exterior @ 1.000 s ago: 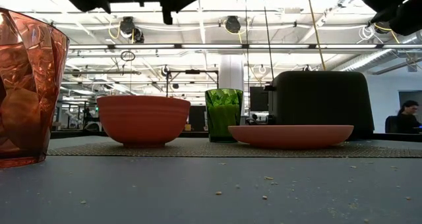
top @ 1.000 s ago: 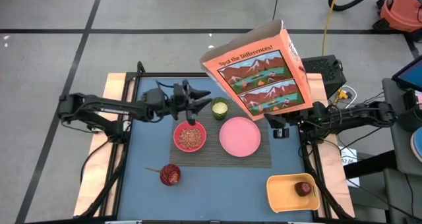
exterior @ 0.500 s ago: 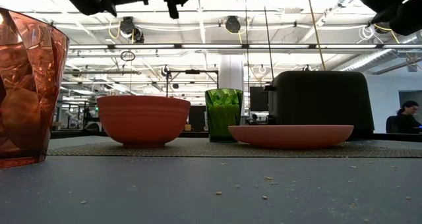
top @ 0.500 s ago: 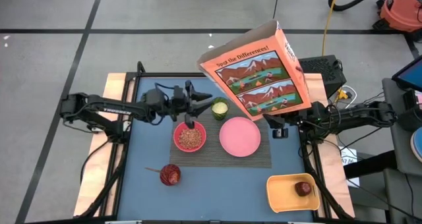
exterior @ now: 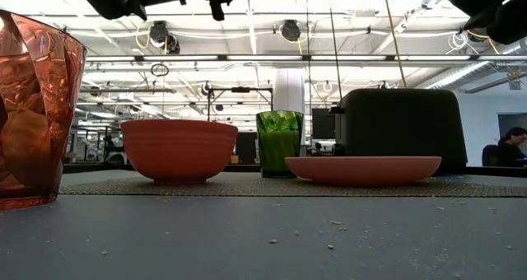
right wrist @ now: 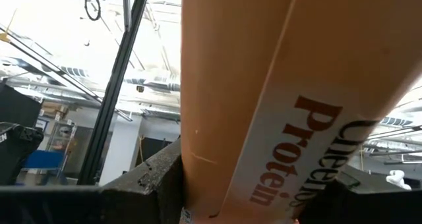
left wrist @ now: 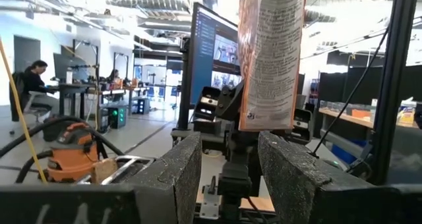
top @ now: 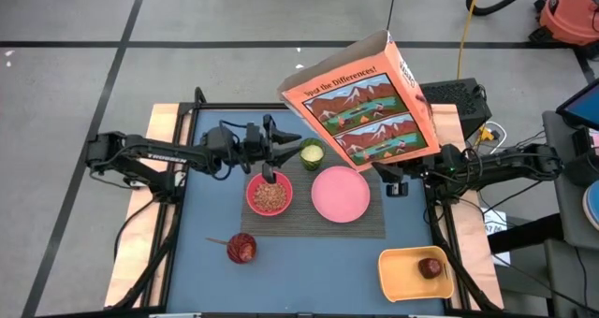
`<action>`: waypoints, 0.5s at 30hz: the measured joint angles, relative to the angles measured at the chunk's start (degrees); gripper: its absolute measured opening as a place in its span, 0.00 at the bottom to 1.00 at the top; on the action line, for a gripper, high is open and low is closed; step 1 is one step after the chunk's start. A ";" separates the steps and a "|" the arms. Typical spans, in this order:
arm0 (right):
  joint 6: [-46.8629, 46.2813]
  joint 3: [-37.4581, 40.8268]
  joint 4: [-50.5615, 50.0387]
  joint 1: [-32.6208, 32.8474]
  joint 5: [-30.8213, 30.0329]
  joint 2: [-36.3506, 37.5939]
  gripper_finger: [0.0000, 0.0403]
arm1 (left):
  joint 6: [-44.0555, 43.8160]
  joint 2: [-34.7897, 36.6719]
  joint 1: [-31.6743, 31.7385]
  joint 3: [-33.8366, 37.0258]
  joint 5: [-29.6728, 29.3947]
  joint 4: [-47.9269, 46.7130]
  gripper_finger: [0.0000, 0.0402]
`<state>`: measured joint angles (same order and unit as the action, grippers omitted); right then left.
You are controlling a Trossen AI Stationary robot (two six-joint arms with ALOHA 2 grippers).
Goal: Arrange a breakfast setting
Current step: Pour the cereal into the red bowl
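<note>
Right fingers [right wrist: 171, 178] around Cheerios cereal box [top: 367, 98], above blue table [top: 309, 262].

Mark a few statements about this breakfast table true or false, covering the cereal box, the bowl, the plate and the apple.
1. The right gripper holds the cereal box up in the air. True.
2. The bowl is empty. False: it has brown cereal in it.
3. The pink plate sits on the striped placemat. True.
4. The apple lies on the plate. False: it lies in the orange tray, near the table's corner.
5. The left gripper grips the green cup. False: its fingers are open beside the cup, holding nothing.
</note>
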<state>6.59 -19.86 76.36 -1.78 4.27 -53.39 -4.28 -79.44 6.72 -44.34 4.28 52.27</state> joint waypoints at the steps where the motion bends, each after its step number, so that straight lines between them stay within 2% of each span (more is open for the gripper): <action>1: 0.00 0.00 -0.01 0.00 0.00 0.00 0.52 | 0.42 0.00 0.00 0.00 -0.01 -0.04 0.39; 9: -0.05 0.00 -0.77 0.00 0.00 0.00 0.52 | 1.04 0.00 -0.21 0.00 -0.19 1.60 0.40; 12: 0.13 0.00 -1.45 0.00 0.00 0.00 0.52 | 1.18 0.00 -0.37 0.00 -0.18 1.60 0.46; 15: 0.13 0.00 -1.73 0.00 0.00 0.00 0.52 | 1.86 0.00 -0.41 0.00 -0.18 1.60 0.57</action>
<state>6.72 -19.86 74.63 -1.78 4.27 -53.39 -2.42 -79.44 6.31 -44.34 4.10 53.87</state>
